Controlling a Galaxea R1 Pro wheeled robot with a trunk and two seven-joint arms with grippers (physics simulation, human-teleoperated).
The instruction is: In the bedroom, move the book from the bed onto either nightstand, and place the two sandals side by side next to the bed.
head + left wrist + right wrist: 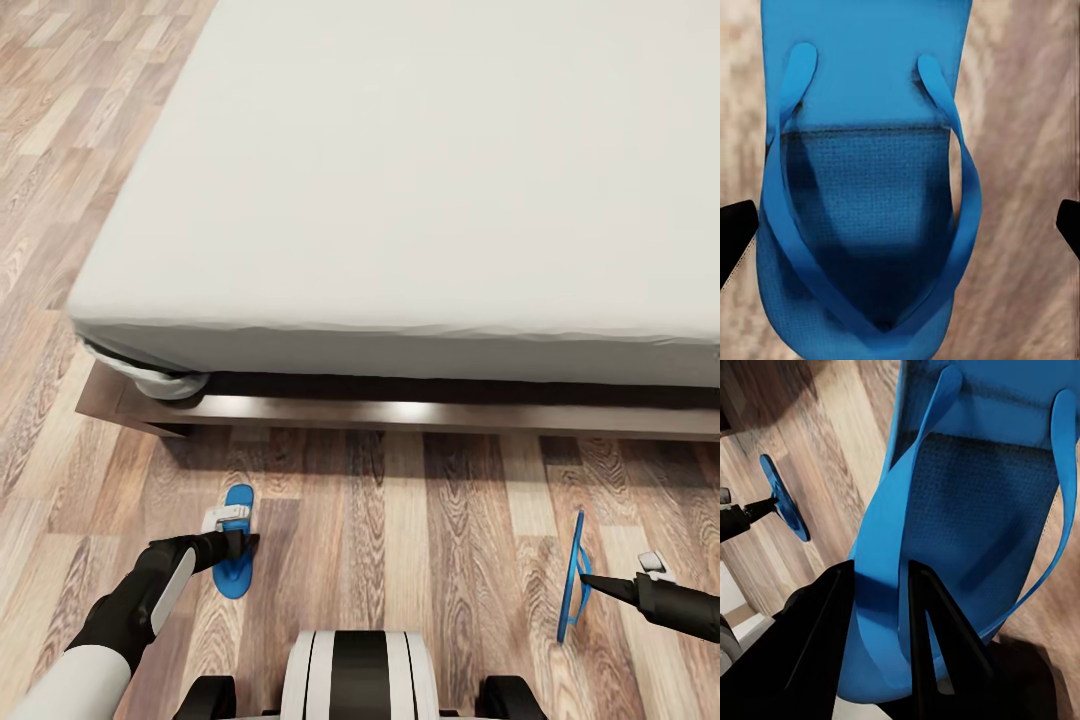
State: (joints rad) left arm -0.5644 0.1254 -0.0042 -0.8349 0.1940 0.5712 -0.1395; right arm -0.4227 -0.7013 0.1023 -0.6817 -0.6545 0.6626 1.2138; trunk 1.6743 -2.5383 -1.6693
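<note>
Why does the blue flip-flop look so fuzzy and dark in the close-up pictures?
Left wrist view: the left sandal sits very close, so its sole and the floor blur, with shadow across its middle. Right wrist view: the right gripper shades the held right sandal.

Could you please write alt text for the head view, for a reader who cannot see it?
Two bright blue sandals sit far apart on the wood-plank floor before the bed: the left sandal lies flat beneath the open left gripper, while the right gripper holds the right sandal up on its edge.
</note>
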